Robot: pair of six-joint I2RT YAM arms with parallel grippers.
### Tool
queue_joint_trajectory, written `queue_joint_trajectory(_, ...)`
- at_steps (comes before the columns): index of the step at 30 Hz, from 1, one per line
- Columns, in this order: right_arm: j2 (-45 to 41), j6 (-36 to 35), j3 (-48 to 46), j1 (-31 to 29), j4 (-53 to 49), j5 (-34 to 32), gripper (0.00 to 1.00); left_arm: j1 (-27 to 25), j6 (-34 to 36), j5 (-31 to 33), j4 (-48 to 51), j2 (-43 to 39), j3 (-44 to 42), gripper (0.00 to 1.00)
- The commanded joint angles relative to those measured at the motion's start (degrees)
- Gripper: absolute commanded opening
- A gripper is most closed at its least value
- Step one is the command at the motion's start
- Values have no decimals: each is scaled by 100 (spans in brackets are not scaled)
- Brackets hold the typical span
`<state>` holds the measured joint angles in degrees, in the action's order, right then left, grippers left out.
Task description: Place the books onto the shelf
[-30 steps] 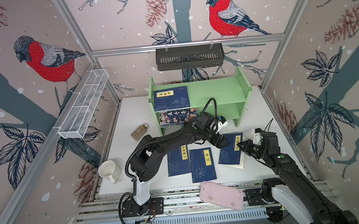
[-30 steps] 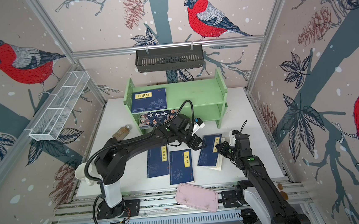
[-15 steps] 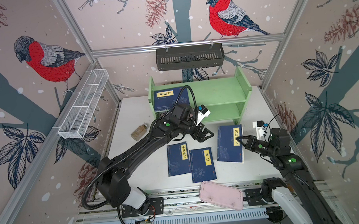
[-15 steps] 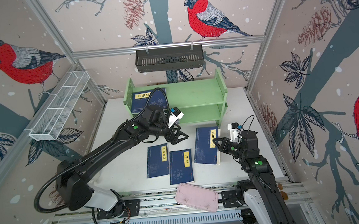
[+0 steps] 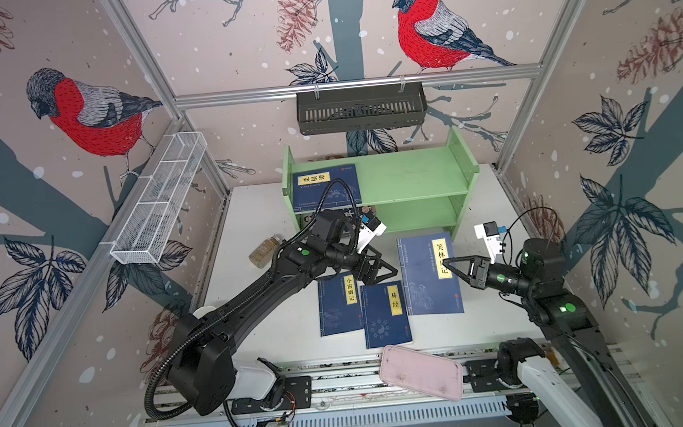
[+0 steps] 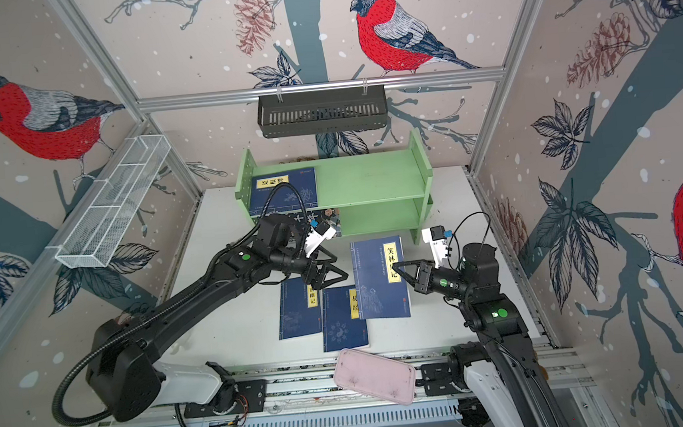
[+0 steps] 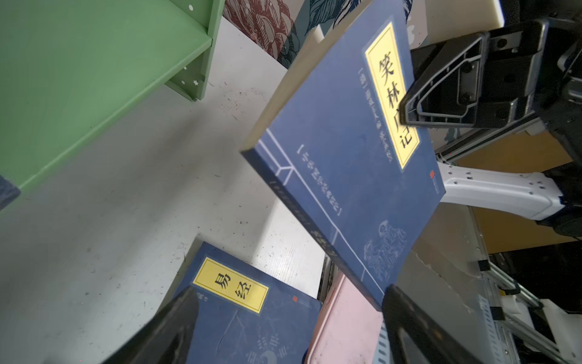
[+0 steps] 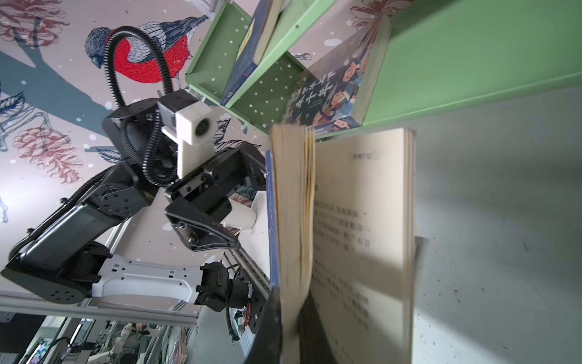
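My right gripper point(image 5: 447, 261) is shut on the right edge of a navy book point(image 5: 428, 276) with a yellow label and holds it off the table. In the right wrist view the gripper point(image 8: 291, 315) pinches its cover and some pages point(image 8: 293, 205), while the other pages hang open. My left gripper point(image 5: 377, 268) is open and empty, just left of that book. Two more navy books point(image 5: 339, 306) point(image 5: 385, 315) lie flat below it. On the green shelf point(image 5: 412, 175), a navy book point(image 5: 325, 186) lies on the top tier. A cartoon book point(image 8: 333, 94) sits on the lower tier.
A pink tray point(image 5: 421, 373) overhangs the table's front edge. A small jar point(image 5: 265, 249) lies at the left of the table. A black slotted basket point(image 5: 360, 108) hangs on the back rail and a white wire basket point(image 5: 159, 199) on the left wall.
My left gripper has drawn back leftward off the navy book and opened wider. My right gripper has kept its hold and swung the book square to the shelf.
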<state>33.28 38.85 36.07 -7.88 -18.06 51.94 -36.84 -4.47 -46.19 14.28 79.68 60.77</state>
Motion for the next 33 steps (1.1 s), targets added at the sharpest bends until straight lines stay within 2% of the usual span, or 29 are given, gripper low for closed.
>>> queue_joint_trajectory(1,103,62,132,-151,549,170,1,54,-595,-727,-876,68,-111,91)
queue_joint_trajectory(7,376,27,309,-746,816,9,1,54,-1196,-1264,-1466,89,-69,88)
queue_joint_trajectory(9,454,9,364,-940,892,-51,1,54,-1301,-1335,-1481,106,15,86)
queue_joint_trajectory(11,533,-16,416,-1134,962,-121,2,54,-1396,-1420,-1514,101,57,79)
queue_joint_trajectory(13,621,-82,472,-1258,952,-203,4,54,-1499,-1471,-1555,68,51,66)
queue_joint_trajectory(15,711,-122,497,-1340,968,-250,6,54,-1551,-1480,-1567,-2,45,46)
queue_joint_trajectory(17,813,-131,518,-1412,990,-323,13,71,-1513,-1450,-1448,-73,97,22)
queue_joint_trajectory(18,860,-157,535,-1433,974,-353,15,80,-1502,-1424,-1389,-105,129,14)
queue_joint_trajectory(19,913,-180,569,-1452,956,-372,20,89,-1482,-1419,-1325,-134,174,5)
queue_joint_trajectory(20,962,-214,623,-1462,903,-430,32,106,-1442,-1412,-1225,-169,235,0)
queue_joint_trajectory(22,997,-328,827,-1462,664,-846,50,139,-1314,-1351,-1002,-244,377,0)
queue_joint_trajectory(24,979,-381,994,-1457,506,-1334,60,181,-1072,-1269,-700,-312,550,0)
queue_joint_trajectory(29,845,-338,1291,-1427,582,-2080,75,432,-319,-1016,32,-529,1112,0)
queue_joint_trajectory(33,763,-168,1433,-1403,1032,-2186,79,732,-131,-807,267,-692,1564,0)
